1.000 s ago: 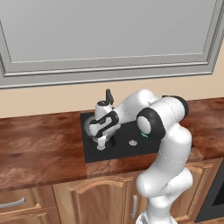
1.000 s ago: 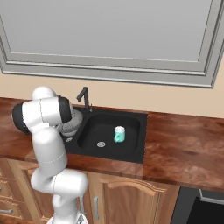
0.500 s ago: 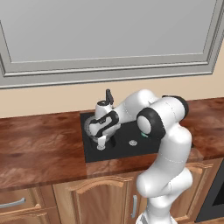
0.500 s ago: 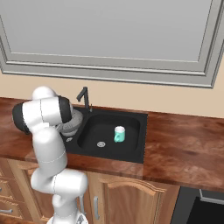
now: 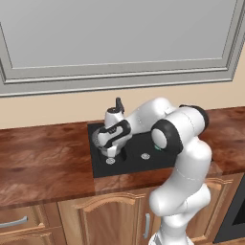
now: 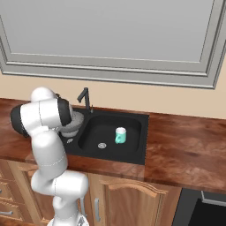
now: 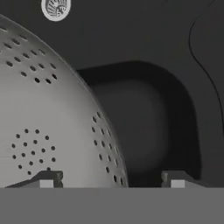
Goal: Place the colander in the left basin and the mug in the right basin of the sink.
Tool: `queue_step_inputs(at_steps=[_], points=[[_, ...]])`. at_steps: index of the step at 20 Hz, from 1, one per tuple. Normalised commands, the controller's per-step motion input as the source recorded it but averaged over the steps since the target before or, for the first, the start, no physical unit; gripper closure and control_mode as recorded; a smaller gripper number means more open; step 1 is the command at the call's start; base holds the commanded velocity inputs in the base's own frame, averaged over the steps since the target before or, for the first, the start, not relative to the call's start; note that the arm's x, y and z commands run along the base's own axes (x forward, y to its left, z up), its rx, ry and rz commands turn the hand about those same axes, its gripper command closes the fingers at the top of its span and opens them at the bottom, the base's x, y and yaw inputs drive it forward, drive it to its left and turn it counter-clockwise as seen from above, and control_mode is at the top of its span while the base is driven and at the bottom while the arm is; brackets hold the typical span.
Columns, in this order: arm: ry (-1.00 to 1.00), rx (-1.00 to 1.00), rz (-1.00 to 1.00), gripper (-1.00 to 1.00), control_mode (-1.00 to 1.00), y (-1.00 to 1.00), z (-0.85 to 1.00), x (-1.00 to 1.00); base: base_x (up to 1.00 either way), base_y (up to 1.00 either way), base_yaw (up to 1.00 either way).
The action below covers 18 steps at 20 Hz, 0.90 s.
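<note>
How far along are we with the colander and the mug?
Not started: the mug stands in the right basin. In hand: the colander sits down in the left basin, by its drain, and the end effector has its jaws spread on either side of the colander's rim, gripping nothing. Left: lifting the arm clear of the sink, then picking up the mug.

pincer [image 7: 111,178] now open, colander [image 7: 48,131] released

We see a grey metal colander [image 7: 48,131] dotted with clusters of small dark holes, a matte black sink [image 6: 132,150] with silver drains, a teal mug [image 6: 120,135] with a white rim, and a glossy reddish-brown wood-grain worktop [image 6: 185,145].
</note>
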Motion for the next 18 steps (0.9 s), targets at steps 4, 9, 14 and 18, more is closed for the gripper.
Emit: queue_step_inputs(at_steps=[4,9,14,18], points=[[-0.01,0.00,-0.05,-1.00,-1.00,-0.02,0.31,-0.09,0.00,0.00,0.00],[-0.06,0.00,-0.05,-1.00,-1.00,-0.10,0.35,-0.18,0.00,0.00,0.00],[-0.02,0.00,-0.10,-1.00,-1.00,-0.15,0.35,-0.23,0.00,0.00,0.00],[0.00,0.00,-0.08,-1.00,-1.00,-0.21,0.32,-0.25,0.00,0.00,0.00]])
